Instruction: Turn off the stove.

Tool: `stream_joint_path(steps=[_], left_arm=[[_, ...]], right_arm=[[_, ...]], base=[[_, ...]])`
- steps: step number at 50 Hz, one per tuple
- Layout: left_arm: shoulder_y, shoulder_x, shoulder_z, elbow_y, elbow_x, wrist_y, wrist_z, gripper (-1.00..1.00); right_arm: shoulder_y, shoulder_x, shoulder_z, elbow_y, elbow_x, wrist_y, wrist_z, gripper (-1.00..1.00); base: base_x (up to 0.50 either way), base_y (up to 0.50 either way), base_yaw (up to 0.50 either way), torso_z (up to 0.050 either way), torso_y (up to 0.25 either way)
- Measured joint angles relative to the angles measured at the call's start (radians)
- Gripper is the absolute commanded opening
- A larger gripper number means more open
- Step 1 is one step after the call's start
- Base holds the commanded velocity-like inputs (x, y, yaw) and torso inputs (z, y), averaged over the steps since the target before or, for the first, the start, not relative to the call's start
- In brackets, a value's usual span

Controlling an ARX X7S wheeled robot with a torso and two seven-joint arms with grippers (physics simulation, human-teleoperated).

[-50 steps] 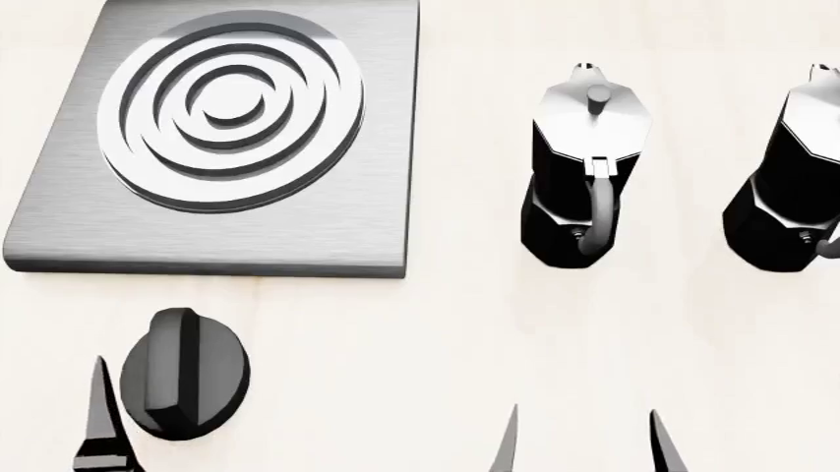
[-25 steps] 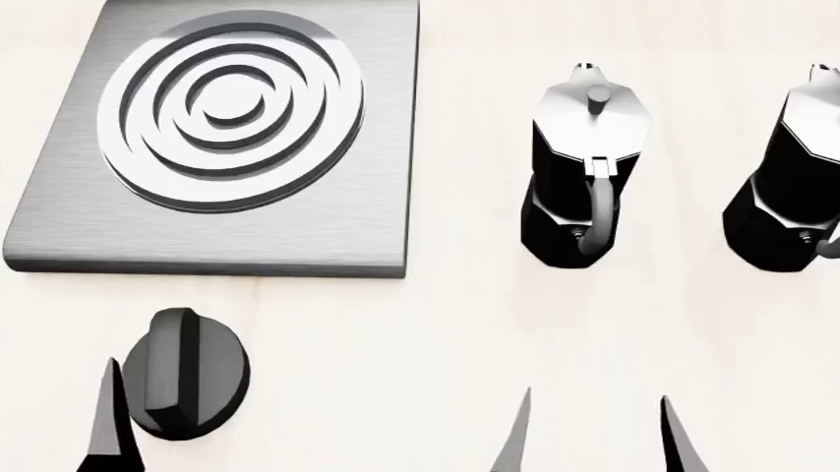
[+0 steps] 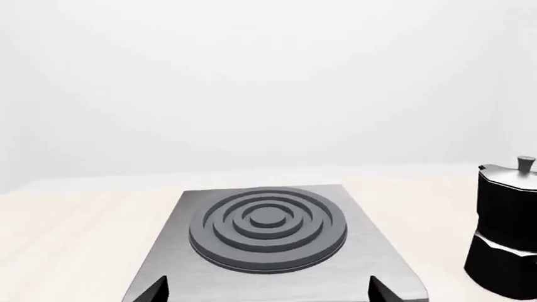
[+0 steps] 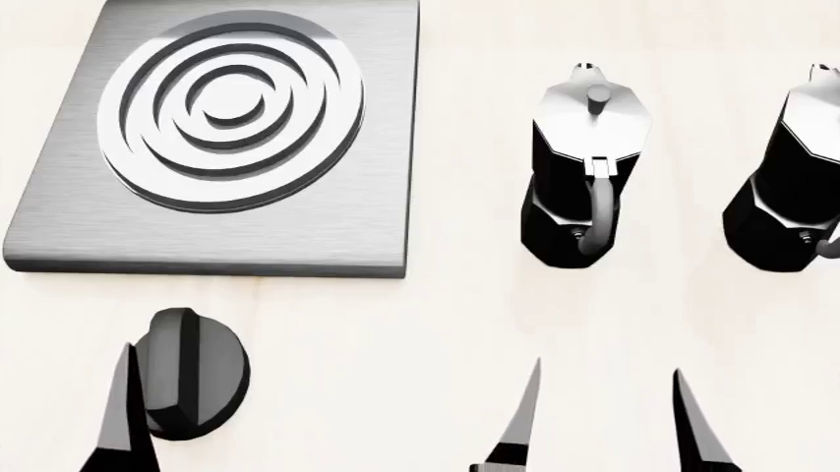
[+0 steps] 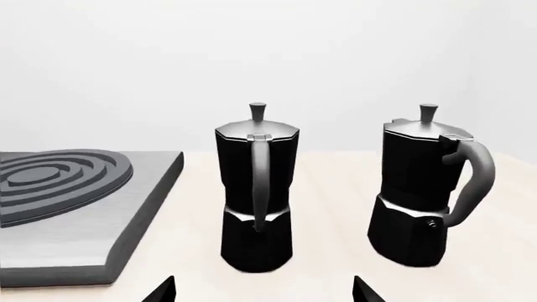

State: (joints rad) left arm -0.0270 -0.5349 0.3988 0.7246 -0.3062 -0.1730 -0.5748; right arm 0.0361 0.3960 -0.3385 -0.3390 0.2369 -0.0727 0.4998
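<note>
The stove (image 4: 230, 138) fills the upper left of my head view, a flat grey slab lying on the pale counter (image 4: 447, 315), its ringed burner (image 4: 234, 108) bare. In my left wrist view the stove (image 3: 277, 251) sits low in the middle of the frame.

Below the stove's near edge, at the lower left of the head view, lies the black knob (image 4: 191, 372), its raised ridge running roughly up and down the frame. One finger (image 4: 125, 413) of my left claw (image 4: 125, 423) overlaps the knob's left side; I cannot tell whether it touches. My left wrist view shows two dark fingertips at the bottom edge, well apart, so my left claw (image 3: 266, 290) is spread.

My right claw (image 4: 604, 418) shows at the bottom middle of the head view, its two fingers apart over bare counter, closing on nothing. My right wrist view shows its tips spread too (image 5: 261, 290).

Right of the stove stand two moka pots, upright and apart: the nearer moka pot (image 4: 584, 182) at centre right, the farther moka pot (image 4: 794, 187) cut by the right edge.
</note>
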Motion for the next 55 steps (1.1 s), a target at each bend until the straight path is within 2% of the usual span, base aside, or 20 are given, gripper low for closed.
stream_joint_path(steps=[55], left_arm=[[-0.093, -0.011, -0.021, 0.118, -0.082, -0.112, -0.031, 1.0]], right_arm=[[0.047, 0.046, 0.01, -0.22, 0.025, 0.113, 0.032, 1.0]], base=[[0.0, 0.0, 0.0, 0.0, 0.0]])
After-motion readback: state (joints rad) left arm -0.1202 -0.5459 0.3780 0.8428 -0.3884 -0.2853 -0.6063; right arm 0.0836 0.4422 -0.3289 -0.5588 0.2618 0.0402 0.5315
